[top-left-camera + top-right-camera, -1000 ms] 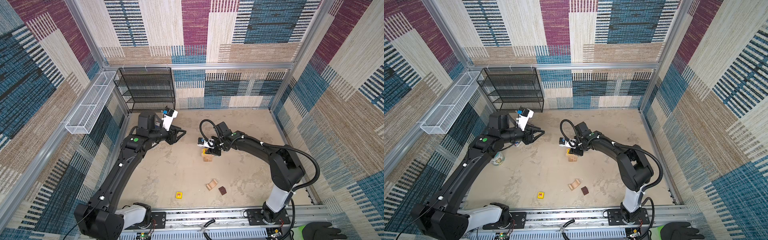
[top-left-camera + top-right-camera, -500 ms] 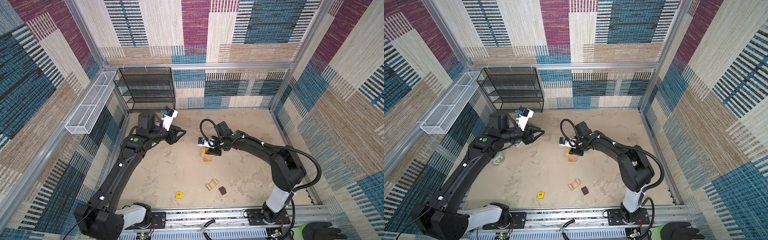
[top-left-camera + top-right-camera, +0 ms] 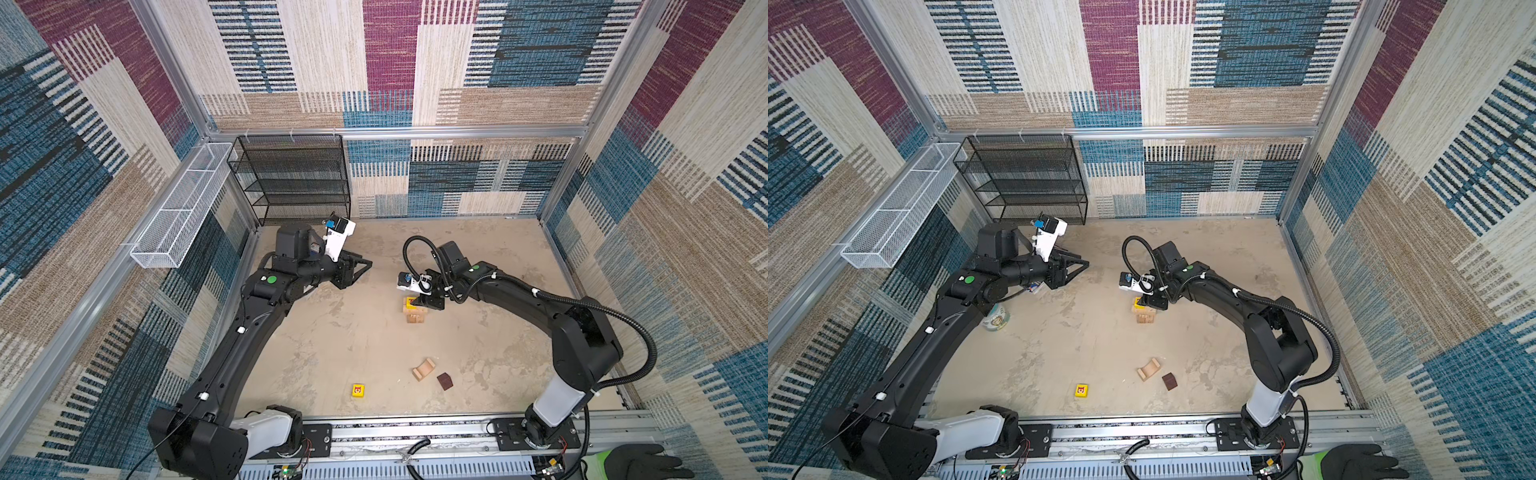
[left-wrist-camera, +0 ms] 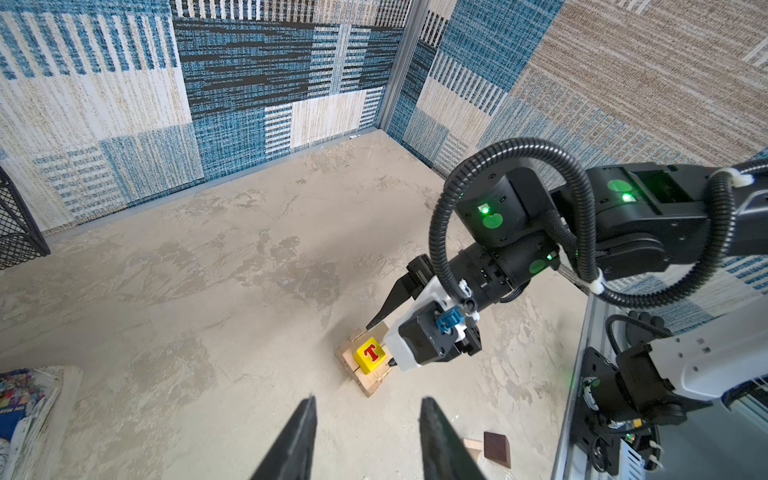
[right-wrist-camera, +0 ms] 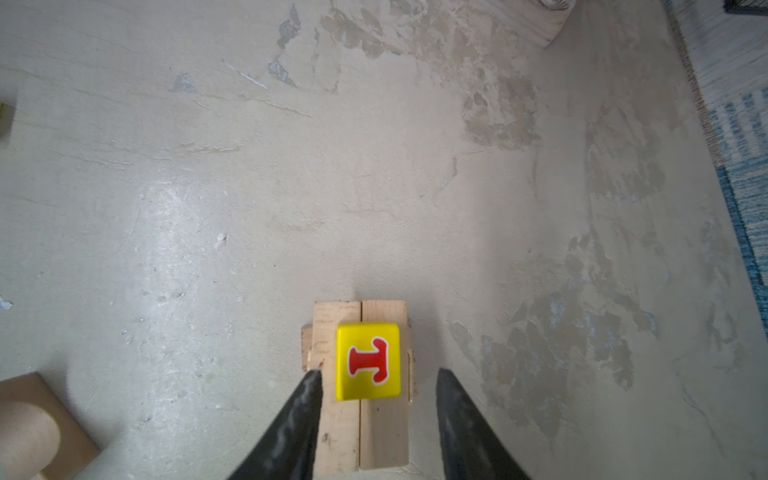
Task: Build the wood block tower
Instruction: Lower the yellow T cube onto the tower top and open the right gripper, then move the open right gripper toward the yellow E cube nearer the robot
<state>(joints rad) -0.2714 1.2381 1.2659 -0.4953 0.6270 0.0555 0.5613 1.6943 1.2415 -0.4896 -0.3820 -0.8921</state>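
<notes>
Bars (image 5: 382, 436): flat pair, broad base.
T cube (image 5: 368, 360): across seam of bars, loading both.
Right jaws: parted astride T cube, not gripping.
Left jaws: parted, empty, away from bars.

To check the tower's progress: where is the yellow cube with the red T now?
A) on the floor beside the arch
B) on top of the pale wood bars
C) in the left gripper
B: in the right wrist view the yellow T cube rests on the pale wood bars.
</notes>
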